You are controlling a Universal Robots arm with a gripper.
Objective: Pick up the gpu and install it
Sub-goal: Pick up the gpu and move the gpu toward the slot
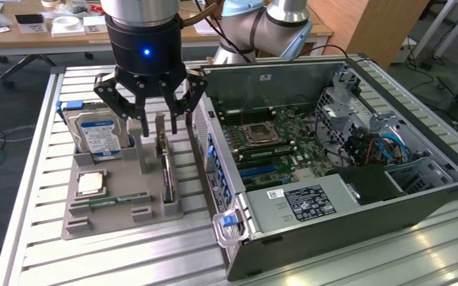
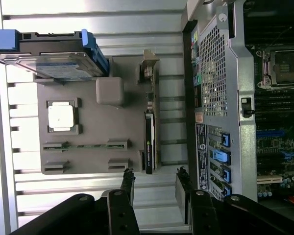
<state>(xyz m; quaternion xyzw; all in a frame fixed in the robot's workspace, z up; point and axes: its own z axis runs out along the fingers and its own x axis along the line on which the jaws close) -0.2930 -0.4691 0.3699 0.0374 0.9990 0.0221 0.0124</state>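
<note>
While the gpu (image 1: 165, 164) is standing on its long edge in a slot of the grey tray (image 1: 129, 179), the gripper (image 1: 160, 128) is hanging well above its nearer part. The fingers are spread wide and grasping nothing. No fingertip is brushing the card.

To my eye the card is looking light and stiff but thin and fragile, with bare components on its faces, so a hard squeeze or a twist would be risking damage. The flat faces near the upper edge are offering the best hold. The metal bracket at the far end is looking like the sturdier part.

A small green mark is showing on the card's upper edge, too small to read. On the exterior view's left, a hard drive (image 1: 98, 134) is leaning in the tray, its blue-and-white label carrying print I cannot make out. Nearer, a cpu (image 1: 91, 182) and a memory stick (image 1: 117, 199) are lying in their own recesses. On the exterior view's right, just beside the tray, the open case (image 1: 356, 220) is lying on the slatted table (image 1: 93, 262), and a white sticker (image 1: 309, 202) inside it is showing black print that is unreadable.
</note>
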